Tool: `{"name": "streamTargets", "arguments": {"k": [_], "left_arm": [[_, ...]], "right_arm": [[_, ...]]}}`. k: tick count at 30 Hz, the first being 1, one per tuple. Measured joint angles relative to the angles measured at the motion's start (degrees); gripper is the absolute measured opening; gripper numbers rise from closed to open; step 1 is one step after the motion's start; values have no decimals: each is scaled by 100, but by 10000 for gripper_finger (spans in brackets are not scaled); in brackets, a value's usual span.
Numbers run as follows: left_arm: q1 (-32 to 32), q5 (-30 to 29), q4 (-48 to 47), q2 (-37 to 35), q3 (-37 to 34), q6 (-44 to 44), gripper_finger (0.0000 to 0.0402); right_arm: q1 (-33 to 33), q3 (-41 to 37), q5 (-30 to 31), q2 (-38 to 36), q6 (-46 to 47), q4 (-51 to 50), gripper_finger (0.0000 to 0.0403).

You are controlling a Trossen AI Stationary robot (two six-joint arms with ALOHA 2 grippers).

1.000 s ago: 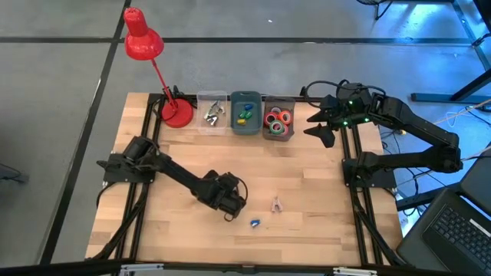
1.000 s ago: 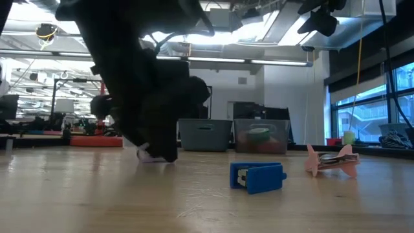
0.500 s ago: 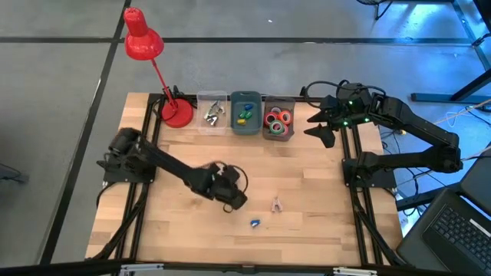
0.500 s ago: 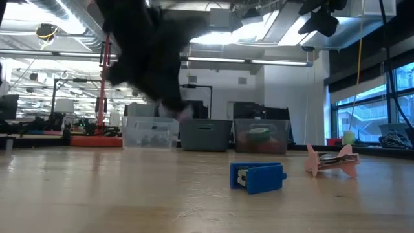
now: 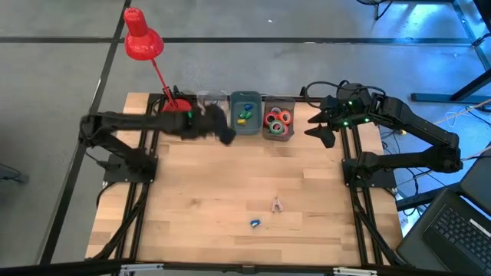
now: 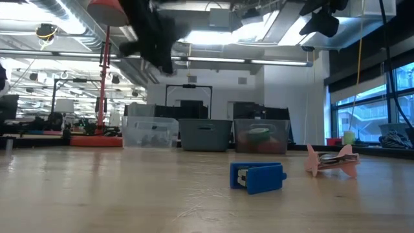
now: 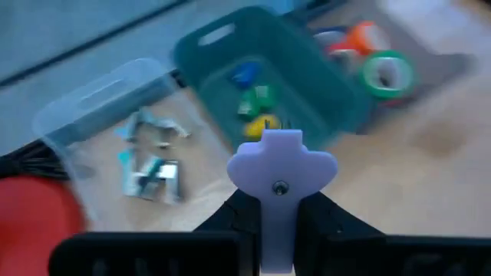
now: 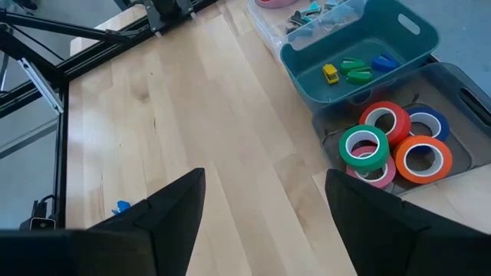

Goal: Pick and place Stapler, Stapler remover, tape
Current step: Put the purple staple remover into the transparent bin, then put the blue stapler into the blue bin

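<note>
My left gripper (image 5: 222,132) hangs above the row of bins at the far edge, shut on a pale lavender staple remover (image 7: 281,165). Below it are the clear bin (image 7: 100,100) with metal staple removers and the teal bin (image 7: 253,69) with small coloured staplers. Tape rolls (image 8: 391,149), among them red, orange, green and blue, lie in the grey bin (image 5: 278,123). A blue stapler (image 5: 255,223) and a pink staple remover (image 5: 276,204) rest on the table near its front. My right gripper (image 5: 318,132) waits open, raised at the far right. My left gripper pinches the lavender staple remover by its narrow stem (image 7: 278,230) between the two fingers (image 7: 230,222). The wide winged head (image 7: 281,157) sticks out past the fingertips. The remover is lifted clear, high over the clear and teal bins.
A red desk lamp (image 5: 143,42) stands on its base (image 5: 176,113) at the far left, close beside the clear bin. Bare wooden tabletop (image 5: 230,176) lies between the bins and the two pieces near the front edge.
My left gripper has risen from the table near the blue stapler and swung toward the far edge, up to the bins, carrying the lavender staple remover, which is now lifted clear. The blue stapler and pink remover have stayed in place.
</note>
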Motion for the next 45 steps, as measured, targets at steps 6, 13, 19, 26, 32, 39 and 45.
{"name": "streamTargets", "arguments": {"k": [6,13,19,26,32,39,45], "left_arm": [[1905,1505,-5,423,0,904,28],[2986,2687,150,1590,0,1352,28],[3093,2902,320,2409,0,1483,28],[3084,2795,468,2489,6,1547,75],[3084,2795,558,2172,0,1545,184],[3084,3136,356,1693,0,1270,253],[2703,4357,239,969,0,808,253]], "right_arm": [[-1,0,0,0,7,2,273],[-2,0,0,0,22,2,273],[-2,0,1,0,91,-1,273],[-2,0,0,0,80,-66,273],[-2,0,0,0,-13,-68,273],[-2,0,2,0,-33,-70,273],[-2,0,2,0,-46,-72,273]]}}
